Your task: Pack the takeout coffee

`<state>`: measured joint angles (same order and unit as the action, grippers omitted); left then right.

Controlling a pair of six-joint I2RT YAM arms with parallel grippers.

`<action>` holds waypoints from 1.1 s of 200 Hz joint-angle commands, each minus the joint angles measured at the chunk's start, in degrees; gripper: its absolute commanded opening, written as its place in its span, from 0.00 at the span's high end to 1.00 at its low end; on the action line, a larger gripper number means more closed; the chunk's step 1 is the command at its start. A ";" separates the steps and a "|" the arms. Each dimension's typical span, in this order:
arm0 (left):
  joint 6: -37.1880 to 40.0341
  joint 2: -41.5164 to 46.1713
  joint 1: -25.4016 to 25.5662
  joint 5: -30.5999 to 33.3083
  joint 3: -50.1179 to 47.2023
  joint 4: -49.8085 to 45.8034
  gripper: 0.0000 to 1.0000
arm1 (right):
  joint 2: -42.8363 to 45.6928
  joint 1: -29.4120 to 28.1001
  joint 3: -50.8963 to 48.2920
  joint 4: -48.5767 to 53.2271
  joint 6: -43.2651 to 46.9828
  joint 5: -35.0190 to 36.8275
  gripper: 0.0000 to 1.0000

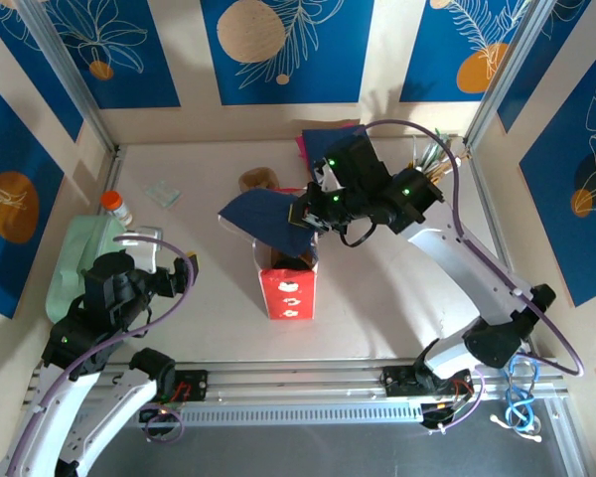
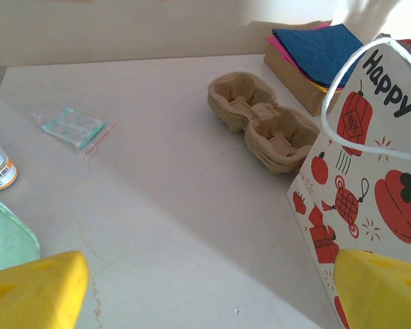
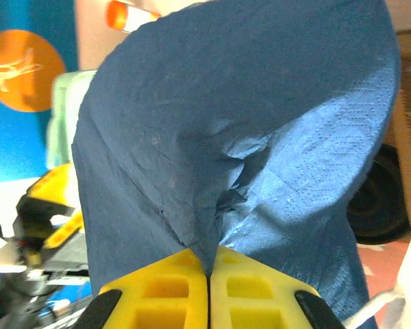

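Packing stage, late. A red gift bag (image 1: 283, 290) stands upright at the middle of the table (image 2: 157, 205), mouth upward. The right tool (image 3: 207, 271) is clenched on a fold of a blue napkin (image 3: 226, 137), the yellow pads meeting with the paper pinched between them, and it holds the sheet just above the mouth of the bag, draped toward the left.

The left tool (image 2: 212, 281) is released, its pads set wide apart with nothing between them. It is held high at the left of the table, facing the bag.

The takeout coffee is hidden. By judgement it already stands inside the bag, whose mouth reads dark beneath the napkin. A dark rounded shape (image 3: 377, 199) past the napkin's right edge may be a lid (too blurred to name).

The brown pulp cup carrier (image 2: 264, 127) lies behind the bag with both wells bare, near a stack of napkins (image 2: 318, 44) on a box.

Done, as far as can be judged: bag set up, drink probably loaded. Left: napkin lowered in and released; any further items cannot be told.

The cup's heading and long axis cannot be read. If it stands in the bag, the axis would run vertical with the lid uppermost (inference only).
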<state>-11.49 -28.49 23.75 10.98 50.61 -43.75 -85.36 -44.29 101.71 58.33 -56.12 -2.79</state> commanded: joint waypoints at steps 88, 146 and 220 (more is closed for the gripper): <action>0.51 0.30 -0.46 -0.44 -0.60 0.85 0.08 | -19.26 -7.18 19.86 28.12 7.84 15.53 1.00; 0.58 0.02 -0.46 -0.17 -0.60 0.74 0.07 | -26.34 -9.72 25.11 35.40 8.81 18.71 1.00; 0.64 -0.60 -0.46 -0.08 -0.60 0.59 0.07 | -27.93 -10.26 25.29 36.86 8.37 19.86 1.00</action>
<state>-11.49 -28.69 23.75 10.98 50.59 -43.77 -112.44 -54.06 125.27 92.14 -47.97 16.25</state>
